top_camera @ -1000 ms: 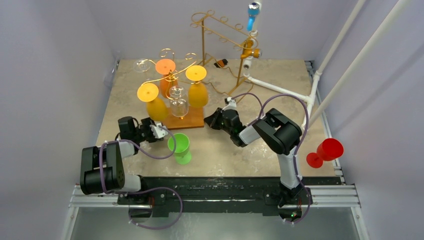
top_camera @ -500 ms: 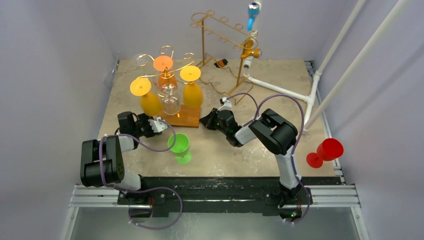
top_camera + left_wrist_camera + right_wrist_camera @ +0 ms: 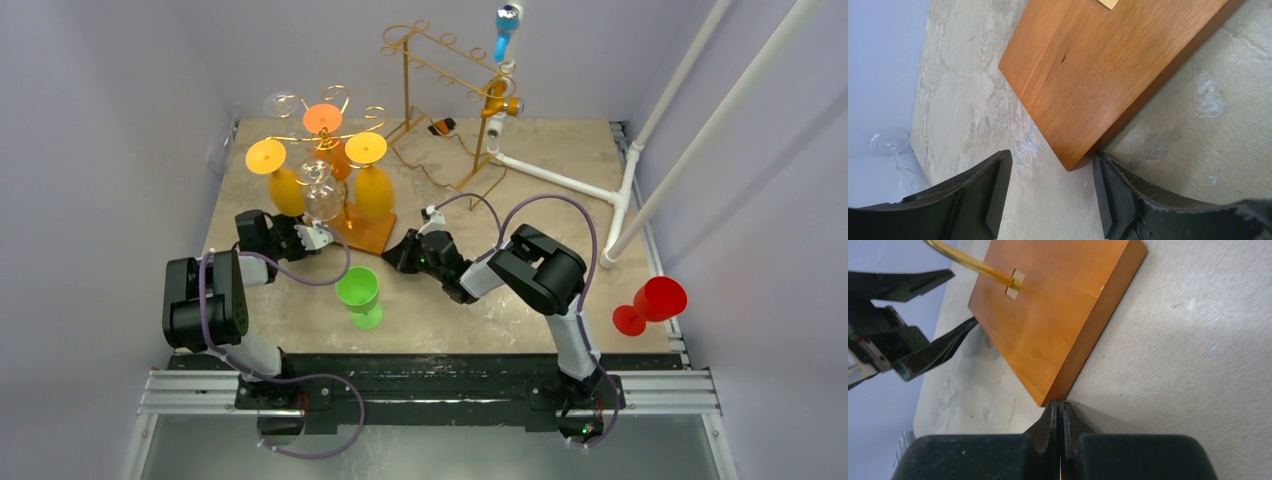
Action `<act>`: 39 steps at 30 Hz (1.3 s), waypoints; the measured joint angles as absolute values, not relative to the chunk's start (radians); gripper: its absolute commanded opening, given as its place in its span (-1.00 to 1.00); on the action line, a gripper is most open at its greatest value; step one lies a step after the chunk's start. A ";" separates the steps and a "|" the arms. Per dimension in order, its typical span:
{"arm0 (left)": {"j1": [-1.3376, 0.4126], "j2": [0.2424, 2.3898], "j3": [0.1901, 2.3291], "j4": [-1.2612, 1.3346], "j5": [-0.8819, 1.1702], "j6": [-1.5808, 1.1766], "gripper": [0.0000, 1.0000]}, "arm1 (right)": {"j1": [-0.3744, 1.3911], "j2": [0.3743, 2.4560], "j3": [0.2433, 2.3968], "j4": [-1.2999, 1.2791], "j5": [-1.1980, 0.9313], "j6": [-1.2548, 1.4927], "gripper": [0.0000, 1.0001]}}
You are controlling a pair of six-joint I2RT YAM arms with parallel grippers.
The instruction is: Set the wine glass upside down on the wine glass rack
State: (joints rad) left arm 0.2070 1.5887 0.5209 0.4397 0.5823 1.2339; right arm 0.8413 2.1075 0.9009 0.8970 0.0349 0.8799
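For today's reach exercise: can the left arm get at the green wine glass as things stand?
Probably yes: the green wine glass stands on the table near the open left end effector, nothing between them.

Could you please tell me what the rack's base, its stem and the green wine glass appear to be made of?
Rack base: wood, smooth orange-brown finish with visible grain. Stem: probably metal, gold-coloured and glossy, catching highlights. Green wine glass: likely plastic, opaque and evenly coloured, though tinted glass cannot be ruled out.
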 measured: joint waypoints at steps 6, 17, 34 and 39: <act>0.207 1.608 0.542 0.436 0.564 1.261 0.30 | 0.859 2.108 0.891 0.908 0.019 0.893 -1.00; 0.206 1.585 0.521 0.437 0.533 1.281 0.31 | 0.820 2.053 0.842 0.875 0.009 0.883 -1.00; 0.206 1.472 0.431 0.377 0.497 1.353 0.04 | 0.682 2.103 1.193 0.582 0.062 0.775 -1.00; 0.206 1.472 0.426 0.357 0.492 1.391 -0.23 | 0.668 2.168 1.289 0.500 0.060 0.765 -1.00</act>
